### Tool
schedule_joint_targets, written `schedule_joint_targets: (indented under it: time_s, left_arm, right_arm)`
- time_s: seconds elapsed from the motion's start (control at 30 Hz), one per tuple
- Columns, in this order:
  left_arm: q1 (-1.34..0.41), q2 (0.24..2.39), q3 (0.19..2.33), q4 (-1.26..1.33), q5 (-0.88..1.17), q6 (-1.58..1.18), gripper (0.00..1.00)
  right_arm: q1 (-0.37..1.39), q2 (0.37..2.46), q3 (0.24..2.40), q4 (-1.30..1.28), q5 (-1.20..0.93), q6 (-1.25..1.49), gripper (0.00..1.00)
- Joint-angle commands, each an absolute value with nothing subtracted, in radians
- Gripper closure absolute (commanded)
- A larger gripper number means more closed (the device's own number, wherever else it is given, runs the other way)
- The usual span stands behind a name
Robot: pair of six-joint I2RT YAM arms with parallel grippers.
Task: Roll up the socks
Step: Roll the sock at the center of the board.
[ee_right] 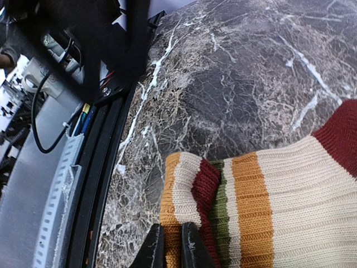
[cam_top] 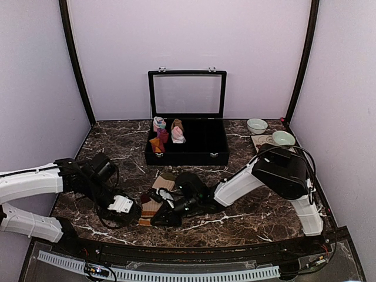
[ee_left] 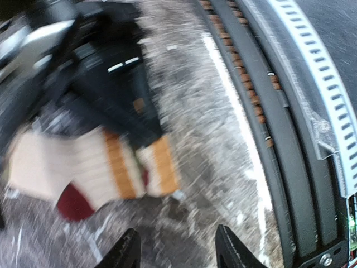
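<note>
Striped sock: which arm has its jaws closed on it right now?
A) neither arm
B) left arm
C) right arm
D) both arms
C: the right jaws are pinched shut on the folded edge of the striped sock, while the left jaws stand open over the table, short of the sock.

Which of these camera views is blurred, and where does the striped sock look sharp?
Left wrist view: motion-smeared, the striped sock streaked, only the left fingertips crisp; right wrist view: sharp, knit ribs clear; top external view: steady but dim, sock small.
</note>
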State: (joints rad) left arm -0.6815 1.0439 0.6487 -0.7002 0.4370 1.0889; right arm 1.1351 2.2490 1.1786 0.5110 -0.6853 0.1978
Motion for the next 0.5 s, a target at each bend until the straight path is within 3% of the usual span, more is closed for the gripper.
schedule_joint_targets:
  time_s: [0.0,0.2,0.47]
  left_arm:
    - [-0.818,1.134,0.662,-0.626,0.417,1.047,0.54]
    - [-0.940,1.182,0.591,-0.430,0.296,1.026,0.61]
    - [-0.987,1.221,0.552,-0.286,0.202,1.005,0.61]
  right_arm:
    - [1.104,2.358,1.101,0.235,-0.663,0.362,0.87]
    - [1.071,2.373,1.097,0.264,-0.680,0.475,0.87]
    - [1.058,2.393,1.145,0.214,-0.663,0.502,0.89]
